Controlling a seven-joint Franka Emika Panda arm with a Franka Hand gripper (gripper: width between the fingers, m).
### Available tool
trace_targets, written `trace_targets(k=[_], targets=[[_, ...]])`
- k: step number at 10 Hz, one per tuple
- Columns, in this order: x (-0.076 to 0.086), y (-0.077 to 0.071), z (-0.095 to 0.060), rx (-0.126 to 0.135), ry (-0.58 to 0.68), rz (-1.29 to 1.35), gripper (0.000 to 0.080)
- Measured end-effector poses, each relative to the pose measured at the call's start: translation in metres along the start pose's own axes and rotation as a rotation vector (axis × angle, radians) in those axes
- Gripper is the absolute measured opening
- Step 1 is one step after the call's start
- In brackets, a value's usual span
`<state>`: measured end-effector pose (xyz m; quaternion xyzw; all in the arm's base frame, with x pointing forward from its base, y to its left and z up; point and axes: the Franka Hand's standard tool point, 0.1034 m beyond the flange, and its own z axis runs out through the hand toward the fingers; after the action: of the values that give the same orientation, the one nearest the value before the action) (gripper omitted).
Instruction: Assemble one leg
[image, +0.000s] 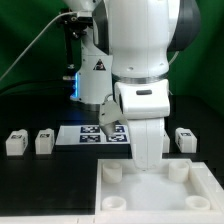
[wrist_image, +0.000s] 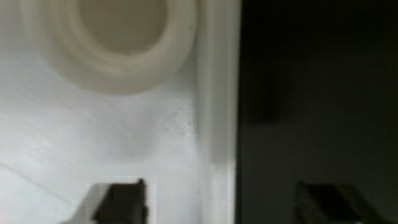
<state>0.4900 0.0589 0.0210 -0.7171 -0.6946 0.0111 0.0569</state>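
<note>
Black worktop (image: 40, 185) and a green backdrop fill the exterior view. The first leg (image: 14, 142) and second leg (image: 44, 141) stand near each other at that view's left. The third leg (image: 185, 139) stands at its right, and the marker board (image: 92, 135) lies between them. The arm reaches down, its end effector (image: 148, 160) at the far edge of the white tabletop (image: 150, 190).

In the wrist view the end effector (wrist_image: 222, 205) is partly open. One finger (wrist_image: 121, 200) is over the tabletop, near a round socket (wrist_image: 125, 40), and the other finger (wrist_image: 324, 200) is over the dark worktop.
</note>
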Motion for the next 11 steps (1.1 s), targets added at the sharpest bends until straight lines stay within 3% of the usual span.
trace_targets(k=[1, 2, 3, 11], targets=[[-0.0002, 0.0000, 0.0000, 0.000, 0.000, 0.000, 0.0445], [-0.0004, 0.0000, 0.0000, 0.000, 0.000, 0.001, 0.0593], [-0.0005, 0.0000, 0.0001, 0.000, 0.000, 0.001, 0.0636], [-0.0008, -0.0005, -0.0011, -0.001, 0.000, 0.046, 0.0649]])
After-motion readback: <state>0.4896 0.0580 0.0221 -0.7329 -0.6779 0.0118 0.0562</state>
